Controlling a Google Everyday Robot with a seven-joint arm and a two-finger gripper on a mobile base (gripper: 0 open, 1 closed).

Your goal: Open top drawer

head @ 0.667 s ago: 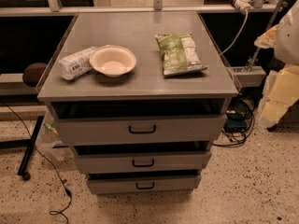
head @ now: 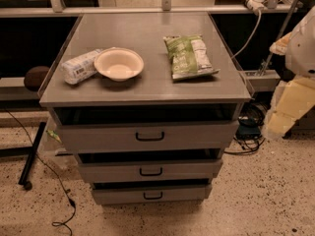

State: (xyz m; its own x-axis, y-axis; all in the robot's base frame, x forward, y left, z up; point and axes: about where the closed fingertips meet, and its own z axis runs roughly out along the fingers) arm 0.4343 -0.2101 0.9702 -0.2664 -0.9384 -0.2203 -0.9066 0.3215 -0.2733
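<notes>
The top drawer is the widest grey front just under the cabinet top, with a small black bar handle at its centre. A dark gap shows above its front. Two narrower grey drawers sit below it with like handles. My gripper is the cream-yellow part at the right edge. It hangs to the right of the cabinet well above the top drawer's height, apart from the drawer and its handle. The white arm shows above it.
On the cabinet top lie a white bowl, a wrapped white packet and a green snack bag. Cables and a black box lie on the floor to the right. A black stand leg is at the left.
</notes>
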